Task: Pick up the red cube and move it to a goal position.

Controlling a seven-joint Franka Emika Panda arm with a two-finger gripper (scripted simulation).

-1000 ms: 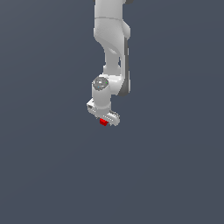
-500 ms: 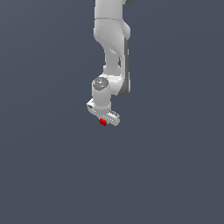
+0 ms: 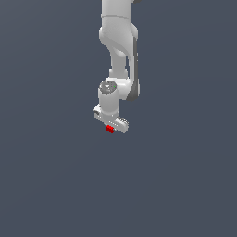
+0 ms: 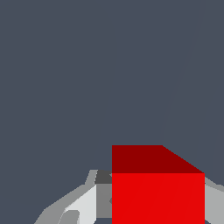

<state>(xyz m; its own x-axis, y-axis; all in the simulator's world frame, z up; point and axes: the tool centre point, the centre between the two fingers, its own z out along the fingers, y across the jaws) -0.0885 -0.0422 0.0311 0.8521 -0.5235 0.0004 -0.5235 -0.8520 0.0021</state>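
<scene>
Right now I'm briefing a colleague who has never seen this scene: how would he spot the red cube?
Find the white robot arm hanging from the top of the exterior view against plain dark grey. Follow it down to its hand. The red cube sits there between the fingers, tiny, and the only coloured thing around.

The white arm (image 3: 119,51) reaches down from above, its end effector (image 3: 110,128) clamped around the red cube (image 3: 110,129).
</scene>
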